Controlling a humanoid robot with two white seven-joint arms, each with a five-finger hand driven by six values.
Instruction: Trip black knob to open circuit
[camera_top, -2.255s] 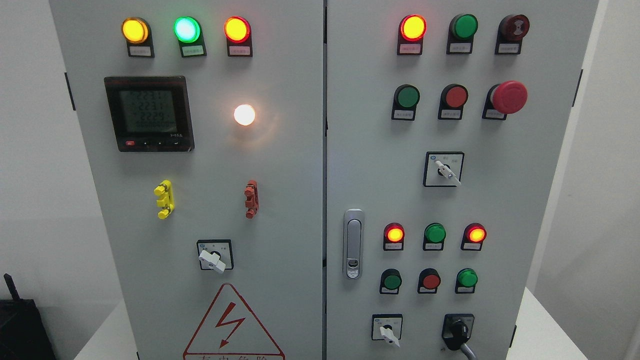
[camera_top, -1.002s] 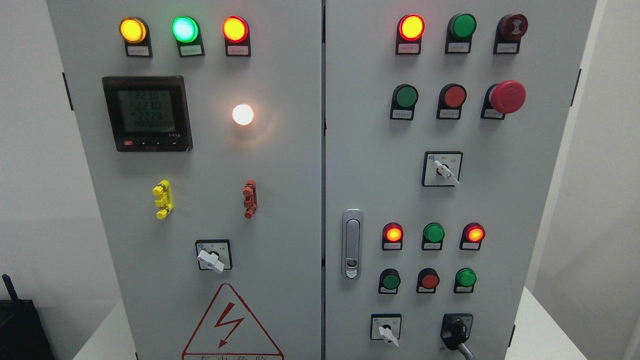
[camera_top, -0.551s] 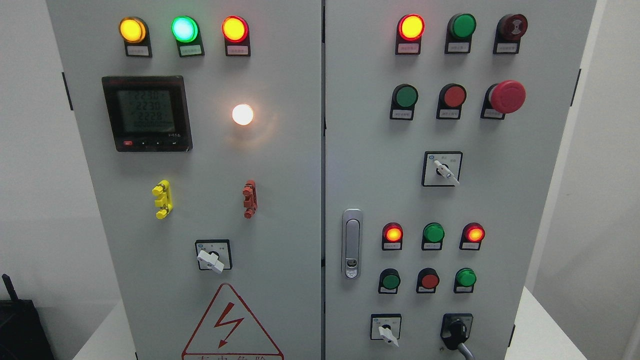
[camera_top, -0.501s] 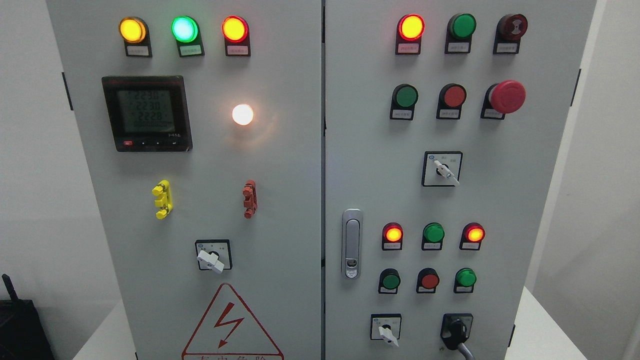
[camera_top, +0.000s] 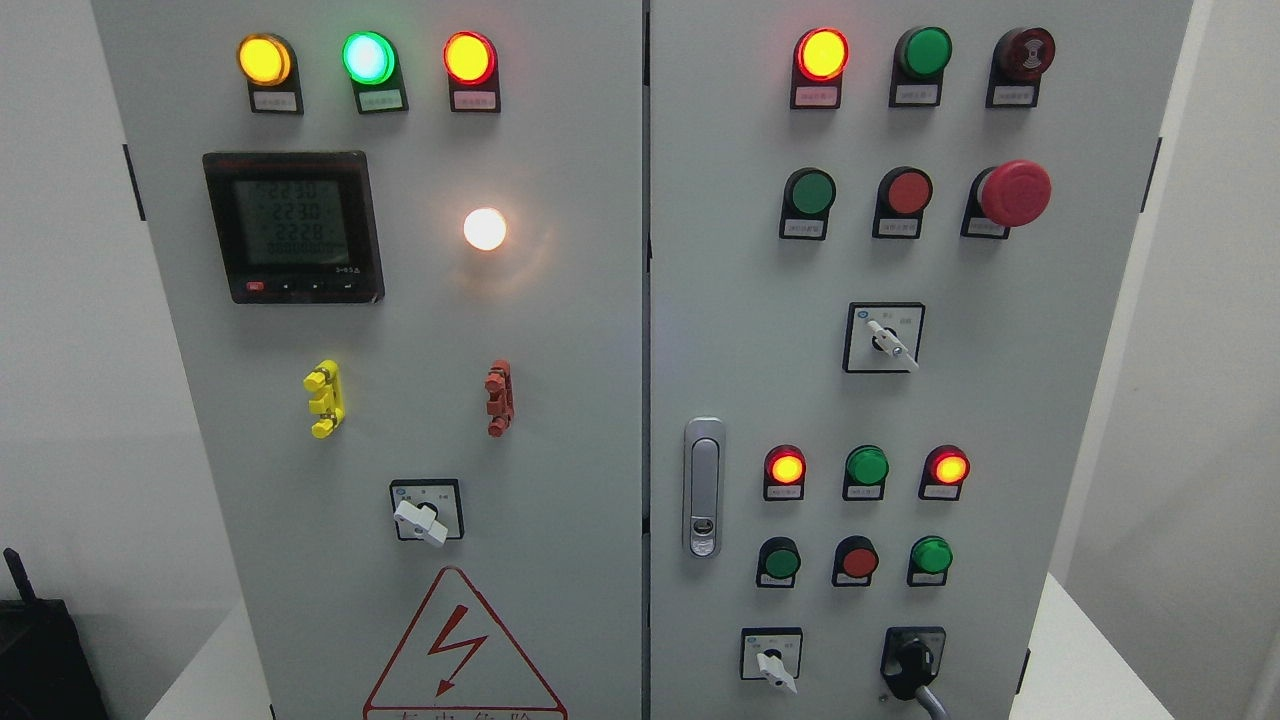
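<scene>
Nothing has moved since the earlier frames: grey cabinet (camera_top: 560, 330) fills the view, both doors closed, door handle (camera_top: 704, 487) beside the centre seam; black knob (camera_top: 911, 664) low on the right door, lever angled down-right; neither hand shows, so grip unknown

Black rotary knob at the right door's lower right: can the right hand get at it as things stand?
Probably yes: nothing covers the black rotary knob, though neither hand is in view yet.
</scene>
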